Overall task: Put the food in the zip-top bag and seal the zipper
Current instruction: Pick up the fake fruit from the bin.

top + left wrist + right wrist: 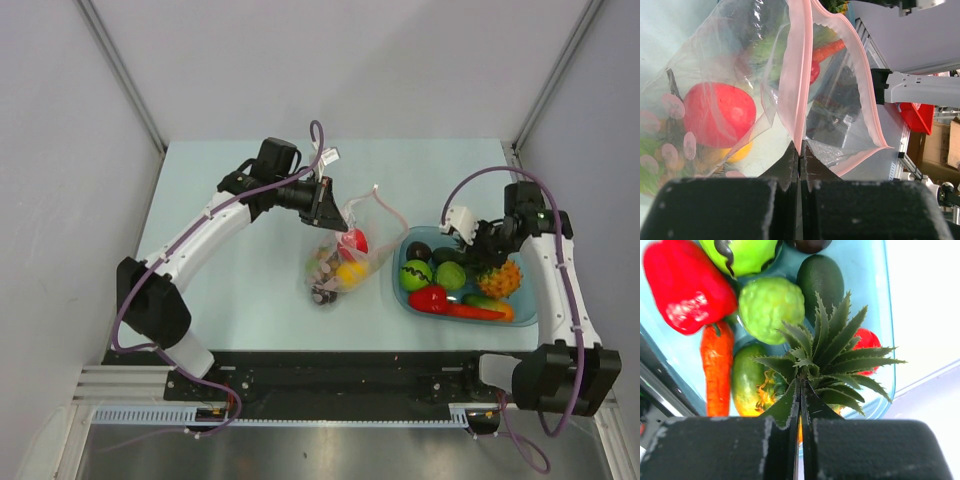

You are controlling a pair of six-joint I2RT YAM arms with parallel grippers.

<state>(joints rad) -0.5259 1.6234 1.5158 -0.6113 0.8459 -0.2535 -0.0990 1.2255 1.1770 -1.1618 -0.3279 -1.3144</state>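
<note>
The zip-top bag (340, 262) lies crumpled near the middle of the tabletop (230, 200), its mouth lifted toward the far side and gaping open. The zipper (795, 90) shows as a pink strip whose two sides stand apart, so the bag is unsealed. Through the clear film a round red piece (717, 114) can be seen, with a yellow lemon (350, 272) just near of it and a brown grape cluster (325, 270) to the left. The left claw (798, 152) has its jaws pressed fully together on the pink strip at the bag's mouth and holds that edge up off the tabletop. To the right of the bag, close to it but apart, sits a light blue tray (875, 290) with the rest of the food. In it are a red pepper (685, 290), a carrot (716, 367), a bumpy green fruit (771, 307), a dark avocado (820, 277) and the pineapple (500, 278), which lies at the tray's right end. The right claw (800, 387) is above the tray with its jaws closed tight, and leaves of the pineapple's green crown (830, 350) look pinched between the tips.
</note>
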